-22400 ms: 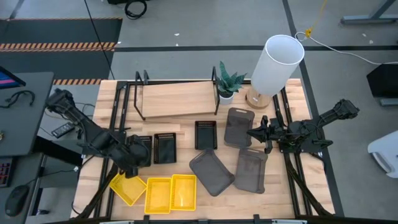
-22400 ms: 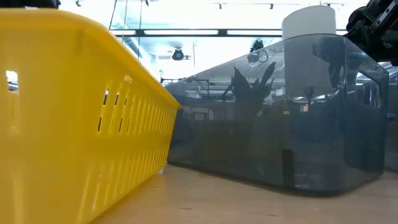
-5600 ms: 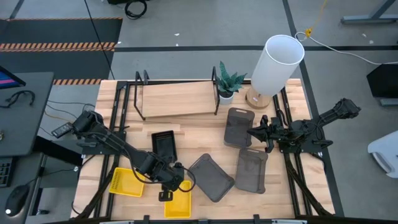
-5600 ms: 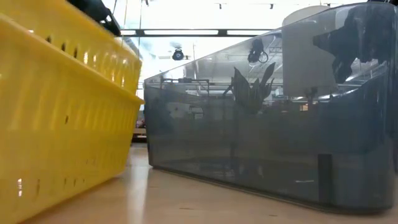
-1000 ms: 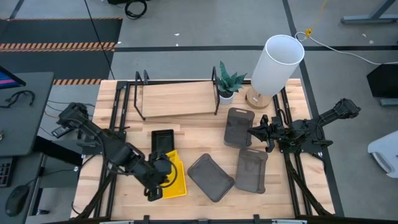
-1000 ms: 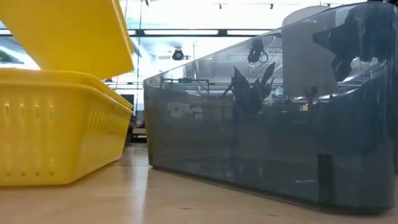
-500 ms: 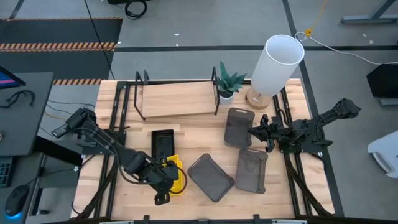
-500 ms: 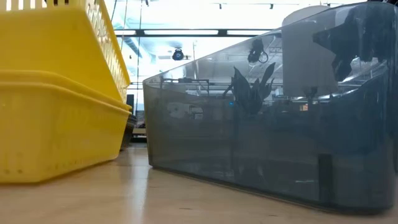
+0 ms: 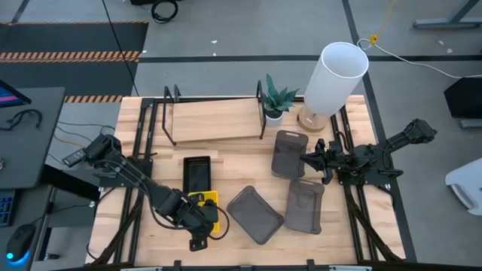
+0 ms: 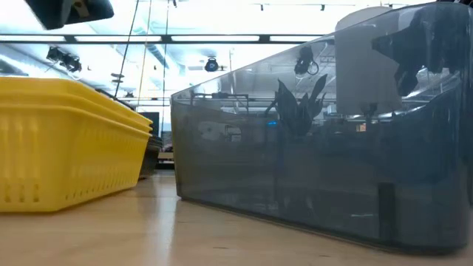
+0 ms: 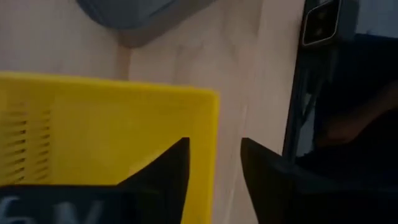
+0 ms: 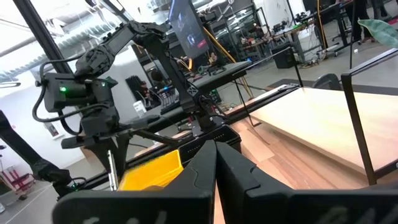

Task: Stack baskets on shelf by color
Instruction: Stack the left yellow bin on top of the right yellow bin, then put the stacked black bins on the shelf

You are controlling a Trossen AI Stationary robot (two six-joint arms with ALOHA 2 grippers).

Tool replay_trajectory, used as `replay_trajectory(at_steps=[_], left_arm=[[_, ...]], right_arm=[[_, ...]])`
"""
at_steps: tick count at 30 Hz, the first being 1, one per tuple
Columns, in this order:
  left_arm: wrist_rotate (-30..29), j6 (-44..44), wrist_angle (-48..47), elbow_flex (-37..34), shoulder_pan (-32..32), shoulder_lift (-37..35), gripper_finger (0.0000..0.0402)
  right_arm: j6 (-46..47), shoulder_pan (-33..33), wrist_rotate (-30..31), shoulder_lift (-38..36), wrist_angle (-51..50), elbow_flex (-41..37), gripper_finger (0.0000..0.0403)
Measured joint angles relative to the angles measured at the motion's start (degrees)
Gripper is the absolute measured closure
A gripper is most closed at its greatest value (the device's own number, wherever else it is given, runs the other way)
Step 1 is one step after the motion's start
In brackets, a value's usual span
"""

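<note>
Hovering over the front-left part of the light wooden bench [image 9: 248, 181], the left tool [image 9: 202, 223] sits above the nested bright yellow plastic baskets [image 9: 208, 209]; in the left wrist view its two dark fingers [image 11: 166, 167] are spread apart, one over the yellow basket's floor and one outside its end wall, with nothing clamped between them. The low view shows the yellow baskets [image 10: 70, 144] sitting one inside another flat on the bench, so the yellow nesting step looks done. Just behind them lies the stack of small black mesh-sided baskets [image 9: 197, 173], and to the right the larger dark grey rounded-corner baskets [image 9: 256, 214] lie loose, two near the front and one more [image 9: 290, 153] by the right arm. The light wooden plank shelf in its black wire frame [image 9: 215, 120] at the back carries nothing yet. The right tool [image 9: 310, 160] waits over the grey baskets at bench right, fingers pressed together and holding nothing. Next move, as a guess: move the left tool back to the black basket stack just behind the yellow one; the thin rim needs a square grip so the nested baskets don't slip apart.
</note>
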Motion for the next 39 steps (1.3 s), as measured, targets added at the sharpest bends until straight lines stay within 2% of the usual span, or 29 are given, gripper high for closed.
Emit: replay_trajectory(at_steps=[5, 10, 13, 18, 20, 25, 29, 34, 39], left_arm=[[-1.6, 0.7, 1.5, 0.0, 0.2, -0.2, 0.0224], [-12.4, 2.9, 1.6, 0.0, 0.1, 0.0, 0.0226], [-17.0, 7.3, 1.7, 0.0, 0.2, 0.0, 0.0233], [-29.0, 14.1, 1.3, 0.0, 0.2, 0.0, 0.0246], [-31.6, 16.1, 1.0, 0.0, 0.2, 0.0, 0.0251], [-31.6, 26.4, 2.0, -0.7, 0.1, 0.0, 0.0267], [-30.1, 35.7, 7.0, -5.8, 1.6, -0.2, 0.0283], [-30.6, 38.4, 8.6, -10.5, 7.7, -2.4, 0.0307], [-28.2, 42.9, 18.3, -15.7, 11.7, -9.3, 0.0337]], right_arm=[[0.0, 0.0, 0.0, 0.0, 0.0, 0.0, 0.0387], [0.0, 0.0, 0.0, 0.0, 0.0, 0.0, 0.0387], [0.0, 0.0, 0.0, 0.0, 0.0, 0.0, 0.0387], [0.0, 0.0, 0.0, 0.0, 0.0, 0.0, 0.0387], [0.0, 0.0, 0.0, 0.0, 0.0, 0.0, 0.0387], [0.0, 0.0, 0.0, 0.0, 0.0, 0.0, 0.0387], [0.0, 0.0, 0.0, 0.0, 0.0, 0.0, 0.0387], [0.0, 0.0, 0.0, 0.0, 0.0, 0.0, 0.0387], [0.0, 0.0, 0.0, 0.0, 0.0, 0.0, 0.0387]])
